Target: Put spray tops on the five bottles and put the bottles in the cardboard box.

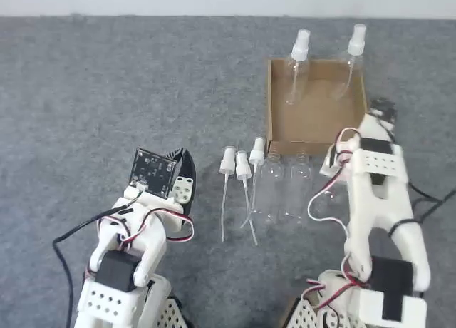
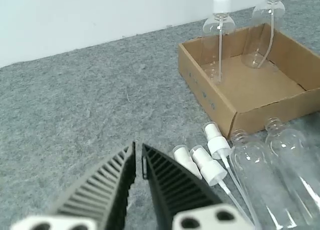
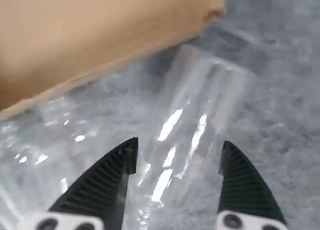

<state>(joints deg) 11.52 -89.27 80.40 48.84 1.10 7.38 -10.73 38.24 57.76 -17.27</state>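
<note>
A cardboard box [image 1: 274,107] sits at the back right, and two clear bottles with spray tops [image 1: 297,64] [image 1: 353,57] stand in it against the far wall. Three loose spray tops [image 1: 242,165] lie in front of the box. Beside them lie uncapped clear bottles [image 1: 271,189] [image 1: 299,189]. My left gripper [image 2: 139,151] is shut and empty, a little short of the spray tops [image 2: 200,160]. My right gripper [image 3: 180,147] is open just above a lying clear bottle [image 3: 200,105], next to the box's front wall [image 3: 100,40], with a finger on each side of it.
Grey felt covers the table [image 1: 107,85]. The right arm [image 1: 377,178] reaches over the box's near right corner, with its cables hanging over the bottles. A white wall runs behind the box. The left half of the felt is bare.
</note>
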